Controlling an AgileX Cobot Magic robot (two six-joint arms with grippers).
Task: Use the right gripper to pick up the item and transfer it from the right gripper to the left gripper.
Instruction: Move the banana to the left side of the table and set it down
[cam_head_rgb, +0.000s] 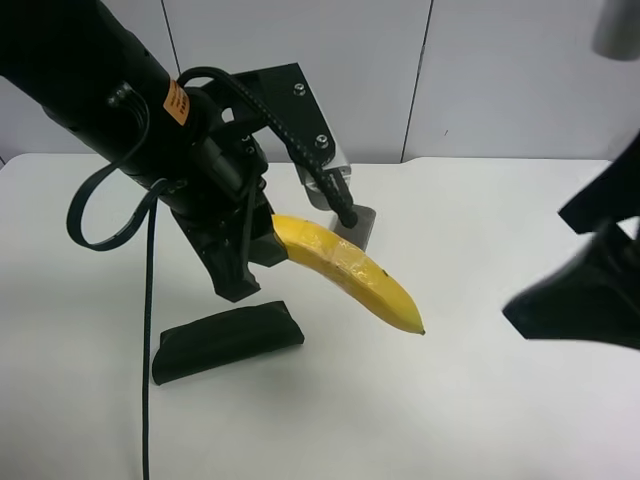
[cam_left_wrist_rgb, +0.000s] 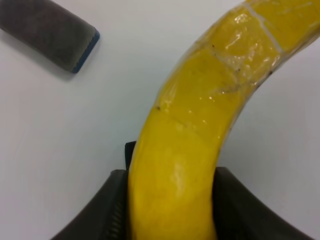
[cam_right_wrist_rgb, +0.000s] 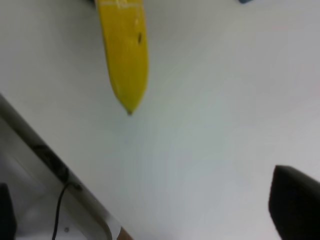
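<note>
The yellow banana (cam_head_rgb: 350, 275) hangs tilted above the white table, its tip pointing down toward the exterior high view's right. My left gripper (cam_head_rgb: 262, 262), on the arm with the orange sticker, is shut on its thick end. In the left wrist view the banana (cam_left_wrist_rgb: 200, 125) sits between both black fingers (cam_left_wrist_rgb: 107, 210). My right gripper (cam_head_rgb: 560, 305) is at the exterior high view's right, apart from the banana and empty. The right wrist view shows the banana's tip (cam_right_wrist_rgb: 125, 50) and one black finger (cam_right_wrist_rgb: 295, 200) far to the side, so the jaws stand wide open.
A dark green pouch (cam_head_rgb: 225, 340) lies on the table below the left gripper. A grey-and-blue eraser block (cam_left_wrist_rgb: 50, 32) lies on the table beyond the banana, partly seen behind the cable (cam_head_rgb: 345, 215). The table's edge (cam_right_wrist_rgb: 50, 155) shows in the right wrist view.
</note>
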